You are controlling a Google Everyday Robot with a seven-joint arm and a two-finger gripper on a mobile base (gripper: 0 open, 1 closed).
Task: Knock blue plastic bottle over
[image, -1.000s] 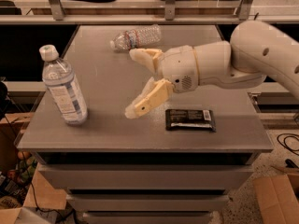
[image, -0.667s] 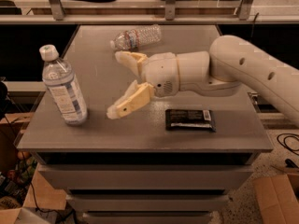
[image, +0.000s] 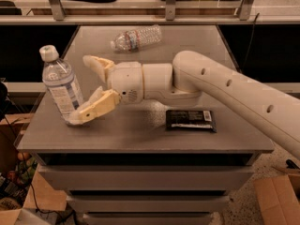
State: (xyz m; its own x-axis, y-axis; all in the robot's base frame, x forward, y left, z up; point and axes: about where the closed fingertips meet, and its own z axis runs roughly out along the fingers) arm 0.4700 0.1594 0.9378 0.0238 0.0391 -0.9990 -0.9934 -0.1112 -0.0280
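Helpfully, the gripper (image: 83, 89), its fingers spread wide, is level with the middle of the standing blue plastic bottle (image: 60, 86) near the left edge of the table (image: 140, 137), so a push there may tip it instead of sliding it overboard.

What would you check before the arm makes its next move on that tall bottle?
1. Blue plastic bottle upright, not yet knocked: ok.
2. Gripper open, close beside it: ok.
3. Lower finger touching the bottle: cannot tell.
4. Room to fall: bottle stands near the left edge of the table, might roll off: not ok.
5. Lying bottle and black packet out of the way: ok.
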